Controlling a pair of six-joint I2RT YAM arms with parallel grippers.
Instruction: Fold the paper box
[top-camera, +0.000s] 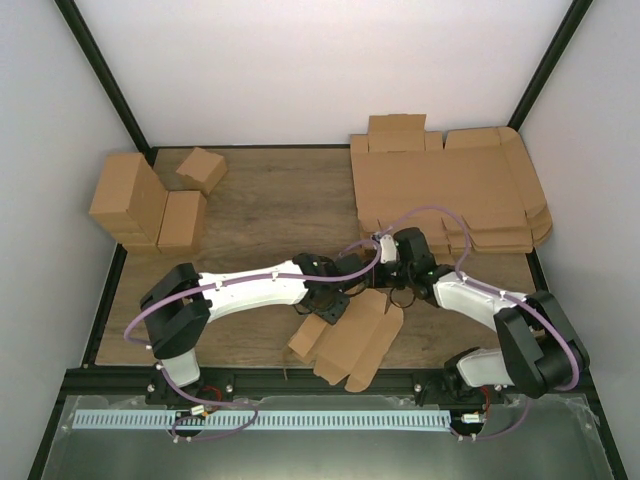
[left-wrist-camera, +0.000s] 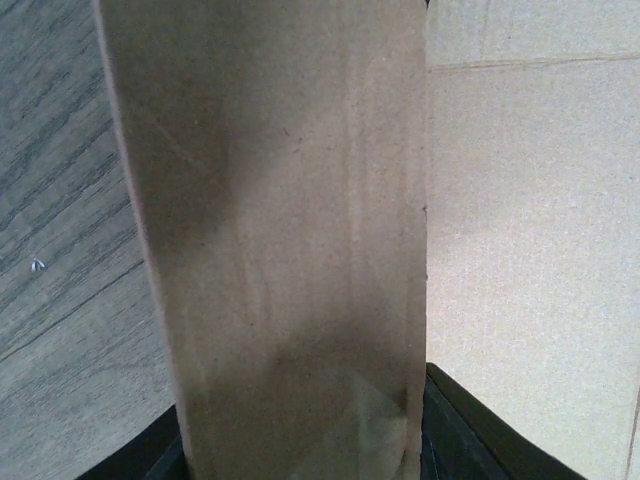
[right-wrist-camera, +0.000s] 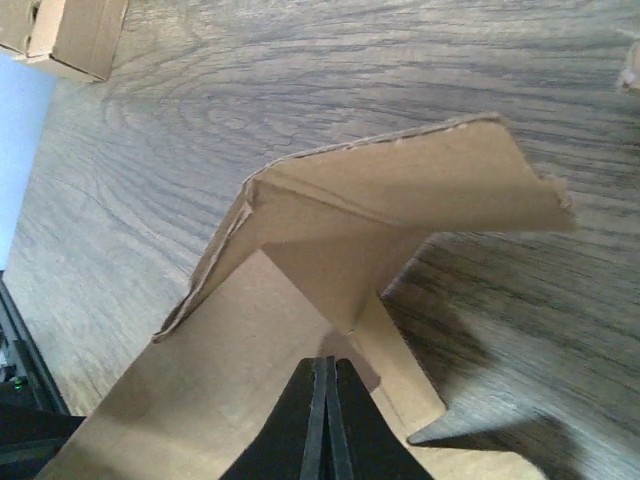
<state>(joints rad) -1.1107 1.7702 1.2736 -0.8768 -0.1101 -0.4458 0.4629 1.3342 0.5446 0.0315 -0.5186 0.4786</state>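
Observation:
The paper box (top-camera: 355, 338) lies part-folded near the table's front edge, with flaps spread toward the front. My left gripper (top-camera: 328, 310) is at its left end. In the left wrist view an upright brown panel (left-wrist-camera: 290, 250) fills the space between my black fingers (left-wrist-camera: 470, 425) and hides their tips; they hug its two edges. My right gripper (top-camera: 388, 290) is at the box's back edge. In the right wrist view it (right-wrist-camera: 325, 365) is shut and empty, with its tips against a flat panel, just below a raised, creased flap (right-wrist-camera: 400, 200).
A thick pile of flat cardboard sheets (top-camera: 450, 190) lies at the back right. Several folded brown boxes (top-camera: 150, 205) stand at the back left, and one shows in the right wrist view (right-wrist-camera: 70, 35). The black table rail (top-camera: 320, 380) runs just in front of the box.

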